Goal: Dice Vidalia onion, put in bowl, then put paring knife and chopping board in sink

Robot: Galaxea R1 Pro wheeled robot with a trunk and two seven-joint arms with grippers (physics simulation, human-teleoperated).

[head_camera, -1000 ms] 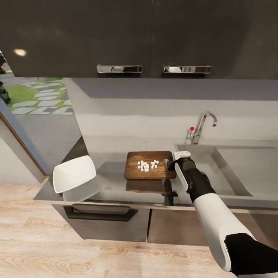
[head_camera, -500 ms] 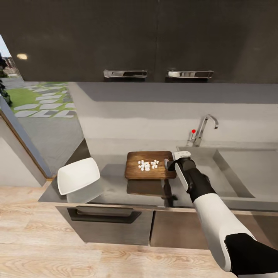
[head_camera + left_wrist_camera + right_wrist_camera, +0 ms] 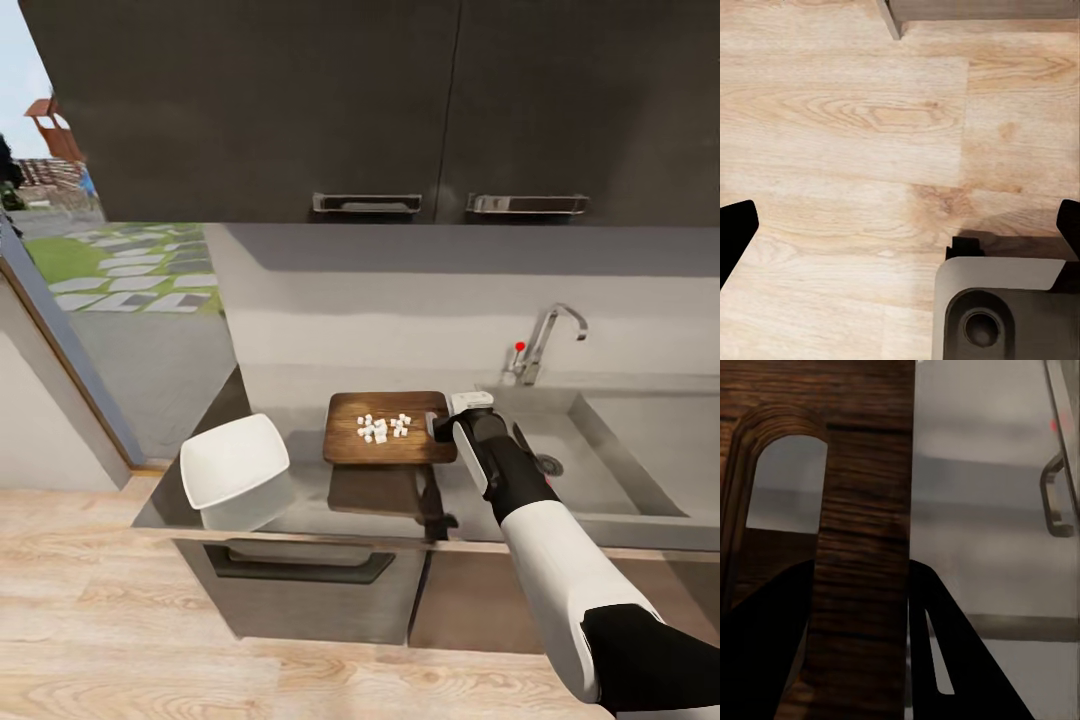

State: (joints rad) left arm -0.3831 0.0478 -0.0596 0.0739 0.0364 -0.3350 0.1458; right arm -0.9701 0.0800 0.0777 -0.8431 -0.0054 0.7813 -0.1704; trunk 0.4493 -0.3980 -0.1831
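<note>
Right claw (image 3: pixel 436 424) clamps chopping board (image 3: pixel 388 427) edge; fingertips hidden.

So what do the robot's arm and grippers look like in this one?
The right arm has a glossy white shell with black joint sections and a black wrist. The right gripper is dark with a white housing behind it. The left gripper's fingertips appear as plain black tips.

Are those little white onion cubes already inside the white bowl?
No, the white diced onion pieces lie on the brown wooden chopping board, while the glossy white squarish bowl sits apart near the counter's edge.
</note>
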